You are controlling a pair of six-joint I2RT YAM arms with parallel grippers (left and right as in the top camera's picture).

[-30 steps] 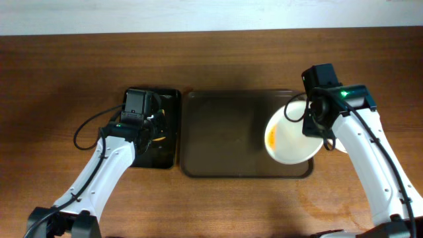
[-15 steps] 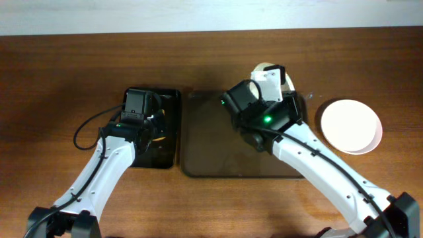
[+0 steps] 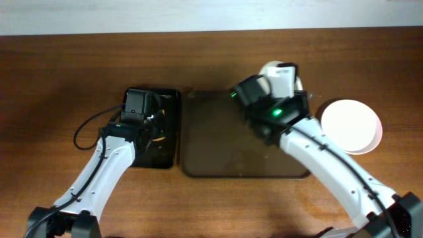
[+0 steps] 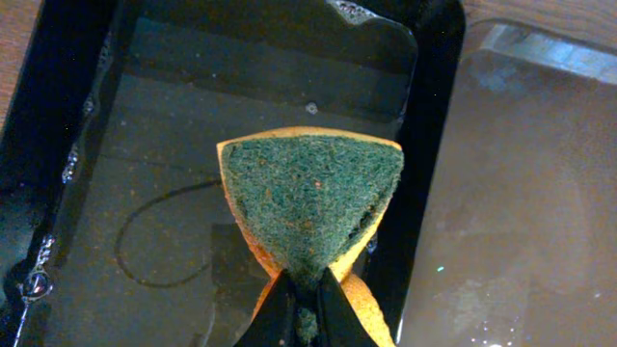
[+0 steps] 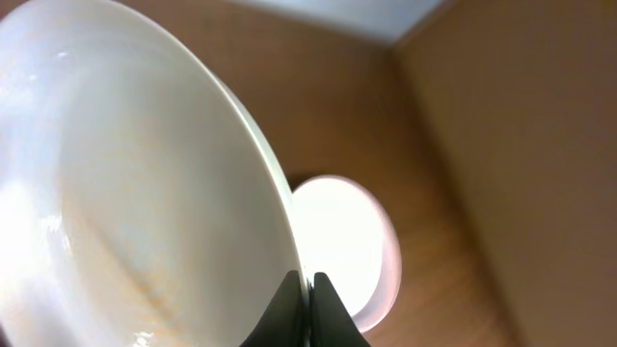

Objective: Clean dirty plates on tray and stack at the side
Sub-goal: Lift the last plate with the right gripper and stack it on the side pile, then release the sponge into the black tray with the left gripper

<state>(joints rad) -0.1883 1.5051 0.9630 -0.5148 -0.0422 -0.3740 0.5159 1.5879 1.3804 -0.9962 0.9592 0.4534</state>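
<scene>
- My right gripper is closed on the plate, thin rim only, tilted; it could slip onto the other plate beyond my fingertips.
- My left gripper clamps the sponge; it could drip.

Surface: brown wood grain.
Large tray: dark brown, glossy.
Narrow tray, left: black.
Sponge: speckled green scouring face, orange body.
Right plate: plain white.
Held plate: white, faint tan streak.
Left arm, right arm: white shells, black joints; the right arm has a green light.
</scene>
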